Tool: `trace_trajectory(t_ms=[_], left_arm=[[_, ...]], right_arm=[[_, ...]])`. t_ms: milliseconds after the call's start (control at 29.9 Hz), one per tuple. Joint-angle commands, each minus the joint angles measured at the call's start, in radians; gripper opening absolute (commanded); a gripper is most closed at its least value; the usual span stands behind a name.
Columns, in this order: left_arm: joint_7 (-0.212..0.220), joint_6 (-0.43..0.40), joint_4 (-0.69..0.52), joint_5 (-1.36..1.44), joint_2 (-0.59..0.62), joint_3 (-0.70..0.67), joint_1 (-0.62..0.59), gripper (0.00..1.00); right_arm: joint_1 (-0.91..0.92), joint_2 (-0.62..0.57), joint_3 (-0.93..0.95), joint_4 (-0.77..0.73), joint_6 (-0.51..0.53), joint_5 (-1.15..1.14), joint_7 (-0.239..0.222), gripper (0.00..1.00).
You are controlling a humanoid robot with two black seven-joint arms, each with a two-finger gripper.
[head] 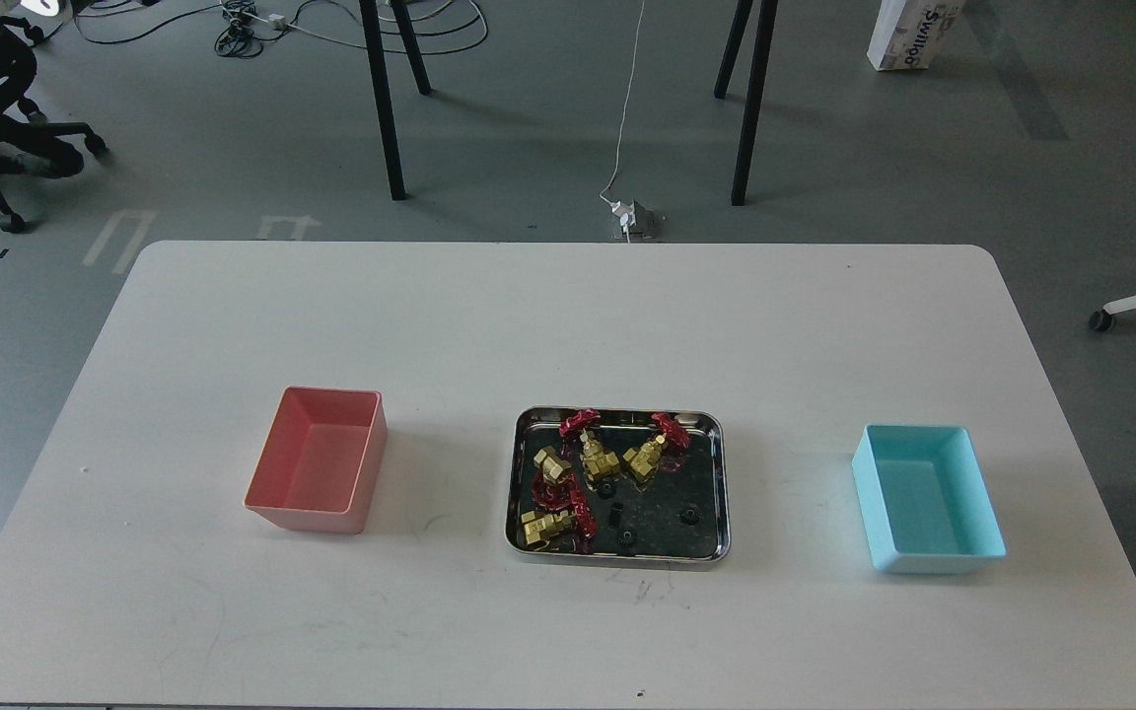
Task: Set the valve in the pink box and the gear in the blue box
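Worktop: white, rounded corners; carries three containers in a row.
Tray: shiny steel, centre of the row, between the two boxes and well apart from each.
Valves: four, brass with red handwheels, all in the tray. Far row: and. Left side. Near-left corner. Left pair close together, handwheels possibly touching; cannot tell for certain.
Gears: small black wheels on the tray floor, at and. Fourth dark piece: too small to identify.
Pink box: left of the tray, open top, nothing visible inside.
Blue box: right of the tray, open top, nothing visible inside.
Arms: neither in view.
Jaws: left and right both out of frame; opening and contents not shown.
Progress: judged at the start. No valve in the pink box, no gear in the blue box.
Remaining: whole task. One valve to the pink box, one gear to the blue box.
Likely first step: reach into the tray for a valve standing apart from its neighbours.
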Motion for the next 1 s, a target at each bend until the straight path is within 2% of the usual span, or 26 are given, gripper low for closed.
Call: trace_trajectory(t_ms=[0, 100, 134, 167, 301, 435, 535, 635, 736, 803, 970], left_arm=[[-0.036, -0.033, 0.059, 0.008, -0.028, -0.018, 0.022, 1.0], [-0.215, -0.047, 0.047, 0.088, -0.065, -0.01, 0.061, 1.0], [-0.255, -0.049, 0.019, 0.132, -0.07, 0.005, 0.069, 1.0], [-0.263, -0.046, -0.013, 0.174, -0.068, 0.031, 0.067, 1.0], [-0.262, -0.003, -0.185, 0.39, -0.05, 0.145, 0.066, 0.95], [-0.26, 0.077, -0.337, 0.858, -0.008, 0.264, 0.081, 0.93], [-0.248, 0.178, -0.381, 1.181, -0.031, 0.349, 0.127, 0.93], [-0.234, 0.211, -0.381, 1.446, -0.103, 0.424, 0.165, 0.94], [-0.156, 0.214, -0.348, 1.645, -0.189, 0.444, 0.251, 0.96], [-0.128, 0.214, -0.3, 1.678, -0.257, 0.44, 0.328, 0.98], [-0.113, 0.212, -0.194, 1.678, -0.358, 0.449, 0.403, 0.98]], right_arm=[[0.004, 0.0, 0.0, 0.002, 0.005, -0.001, 0.0, 0.99], [0.016, -0.002, -0.002, 0.015, 0.016, -0.001, -0.005, 0.99], [0.028, -0.002, -0.002, 0.026, 0.016, -0.002, -0.008, 0.99], [0.039, -0.002, -0.003, 0.035, 0.016, -0.002, -0.008, 0.99], [0.076, -0.002, -0.005, 0.046, 0.016, -0.002, -0.011, 0.99], [0.126, -0.002, -0.011, 0.045, 0.016, -0.004, -0.012, 0.99], [0.149, -0.002, -0.011, 0.046, 0.016, -0.004, -0.012, 0.99], [0.165, -0.002, -0.012, 0.045, 0.014, -0.005, -0.012, 0.99], [0.176, 0.0, -0.014, 0.045, 0.011, -0.011, -0.012, 0.99], [0.185, 0.0, -0.014, 0.045, 0.008, -0.048, -0.012, 0.99], [0.194, 0.018, -0.012, 0.045, 0.002, -0.091, -0.012, 0.99]])
